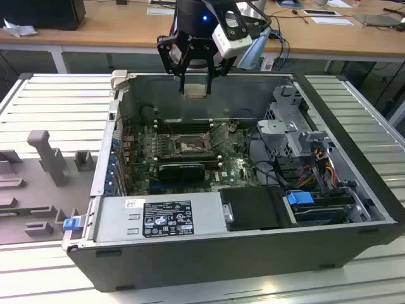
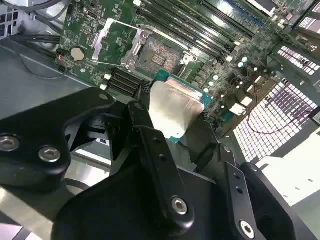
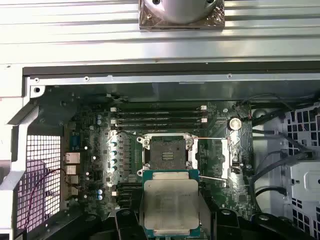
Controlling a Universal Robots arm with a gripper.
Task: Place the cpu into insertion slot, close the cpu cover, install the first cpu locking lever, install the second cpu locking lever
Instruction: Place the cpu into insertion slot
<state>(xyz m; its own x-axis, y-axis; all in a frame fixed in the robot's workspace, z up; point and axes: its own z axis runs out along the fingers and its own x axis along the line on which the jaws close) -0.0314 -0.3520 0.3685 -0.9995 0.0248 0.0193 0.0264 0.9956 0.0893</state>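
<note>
One tool (image 1: 195,87): clenched on the cpu (image 3: 170,205), fingers pressing two opposite edges.
cpu place: held flat in the air above the open computer case (image 1: 209,259), clear of the green board (image 3: 95,165).
insertion slot (image 3: 167,152): dark centre exposed, apart from the cpu.
cpu cover (image 2: 131,50): swung open beside the insertion slot.

cpu (image 3: 170,202) (pale face showing) pinched in claw (image 3: 171,216), insertion slot (image 3: 167,152) uncovered nearby; green board (image 3: 95,167) around it

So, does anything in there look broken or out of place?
Nothing stands out. The gripper holds the cpu above the case; the slot below is bare, its cover swung open beside it.
</note>
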